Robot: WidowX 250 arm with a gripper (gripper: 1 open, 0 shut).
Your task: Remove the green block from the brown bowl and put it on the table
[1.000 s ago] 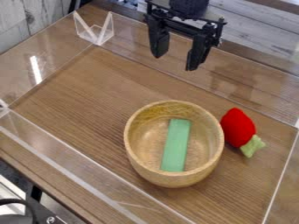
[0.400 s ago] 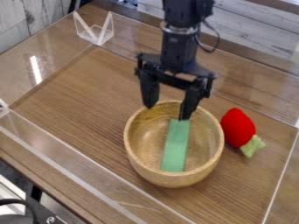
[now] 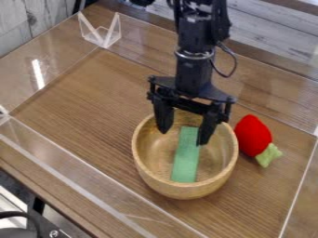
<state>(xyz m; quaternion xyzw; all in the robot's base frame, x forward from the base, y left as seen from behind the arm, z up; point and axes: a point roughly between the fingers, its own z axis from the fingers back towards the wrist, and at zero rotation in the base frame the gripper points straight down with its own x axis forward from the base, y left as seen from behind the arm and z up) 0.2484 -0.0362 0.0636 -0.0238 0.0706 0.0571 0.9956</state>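
The end effector (image 3: 189,112) hangs fingers apart over the brown bowl (image 3: 155,171), where the green block (image 3: 185,160) lies.

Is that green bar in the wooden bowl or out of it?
In: the green bar lies inside the wooden bowl, with the bowl's rim running around it.
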